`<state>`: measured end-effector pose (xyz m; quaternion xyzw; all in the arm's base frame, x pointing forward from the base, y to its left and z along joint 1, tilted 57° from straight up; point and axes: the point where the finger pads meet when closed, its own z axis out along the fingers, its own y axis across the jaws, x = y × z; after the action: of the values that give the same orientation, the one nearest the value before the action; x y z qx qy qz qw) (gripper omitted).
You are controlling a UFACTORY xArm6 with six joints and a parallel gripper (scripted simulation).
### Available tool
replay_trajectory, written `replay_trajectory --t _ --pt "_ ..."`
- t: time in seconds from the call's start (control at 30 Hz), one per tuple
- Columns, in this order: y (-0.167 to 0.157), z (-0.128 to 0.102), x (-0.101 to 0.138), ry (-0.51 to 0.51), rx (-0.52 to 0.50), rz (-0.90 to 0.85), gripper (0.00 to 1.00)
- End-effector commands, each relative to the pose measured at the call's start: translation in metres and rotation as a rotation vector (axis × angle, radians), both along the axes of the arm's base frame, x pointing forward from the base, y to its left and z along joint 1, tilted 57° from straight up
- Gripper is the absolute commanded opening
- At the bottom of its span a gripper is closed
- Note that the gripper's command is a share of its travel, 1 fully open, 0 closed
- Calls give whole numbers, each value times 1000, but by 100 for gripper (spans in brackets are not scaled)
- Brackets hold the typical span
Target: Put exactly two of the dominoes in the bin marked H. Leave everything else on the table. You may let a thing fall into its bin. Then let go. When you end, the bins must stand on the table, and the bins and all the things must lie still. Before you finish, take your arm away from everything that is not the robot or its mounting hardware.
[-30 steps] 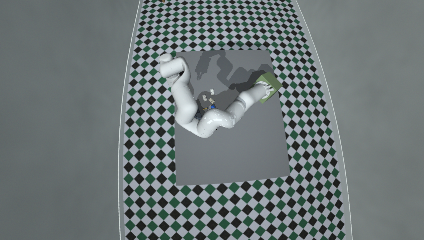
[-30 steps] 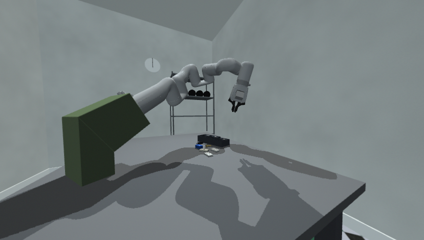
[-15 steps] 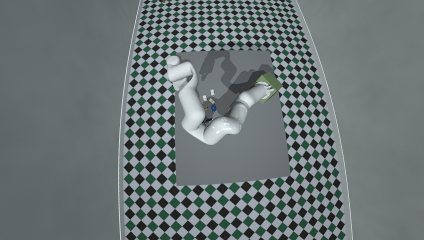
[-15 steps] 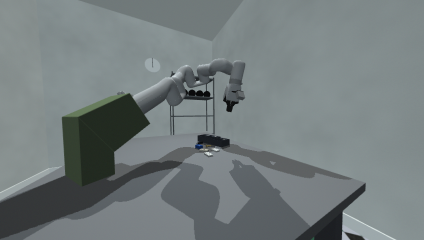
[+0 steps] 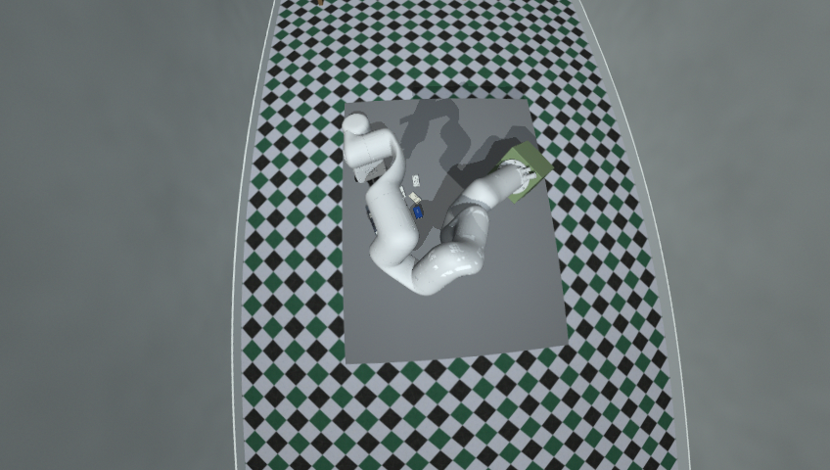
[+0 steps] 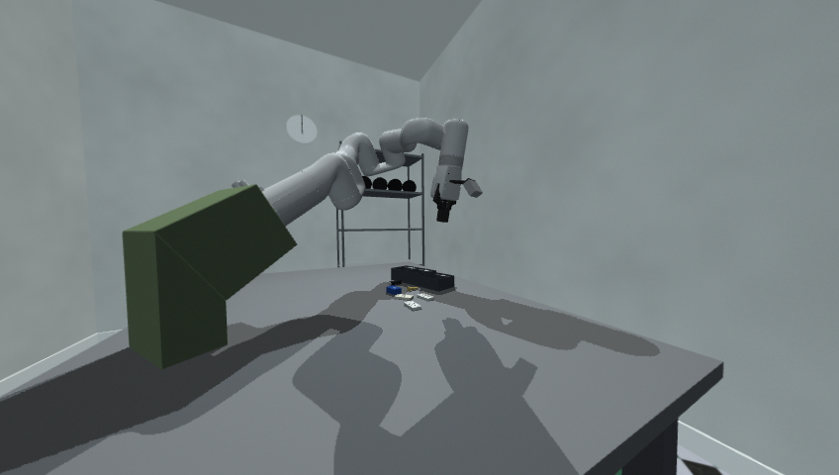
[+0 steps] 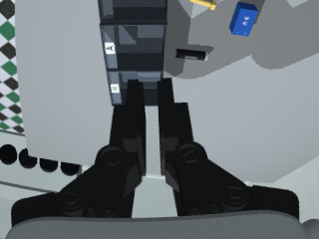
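Dominoes, three, white, flat on the worktop (image 5: 454,326) (image 6: 617,400) (image 7: 249,110), outside bin H (image 7: 112,96).
Top view: first domino (image 5: 415,180) (image 6: 413,305), long axis up-down; second domino (image 5: 414,198) (image 6: 404,297), diagonal, upper left to lower right; third domino (image 5: 402,191) (image 6: 424,296), partly hidden. Tool (image 5: 372,181) (image 6: 441,219) (image 7: 151,100) clenched on nothing, above the worktop.

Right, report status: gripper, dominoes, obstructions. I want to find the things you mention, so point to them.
Gripper (image 5: 372,181) (image 6: 442,221) (image 7: 151,100) shut, empty, raised. Three dominoes (image 5: 415,180) (image 6: 413,305) visible on table (image 5: 454,320) (image 6: 500,330) (image 7: 65,75). Blue block (image 5: 418,211) (image 6: 393,290) (image 7: 243,19) close beside one.
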<state>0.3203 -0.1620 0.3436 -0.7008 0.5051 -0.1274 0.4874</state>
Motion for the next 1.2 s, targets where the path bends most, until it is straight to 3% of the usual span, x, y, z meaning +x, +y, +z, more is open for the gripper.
replay_trajectory --t 0.0,0.03,0.5,0.57,0.63,1.07,1.13,1.17 --pt "5 -7 -7 -60 -71 28 7" --pt "8 -13 -11 -108 -138 59 7" --pt "24 -43 -32 -309 -463 219 7" --pt "24 -43 -32 -309 -463 219 7" --pt "27 -50 -36 -361 -553 265 7" --pt "41 -86 -55 -518 -861 437 7" --pt "41 -86 -55 -518 -861 437 7" --pt "43 -93 -58 -552 -927 474 7"
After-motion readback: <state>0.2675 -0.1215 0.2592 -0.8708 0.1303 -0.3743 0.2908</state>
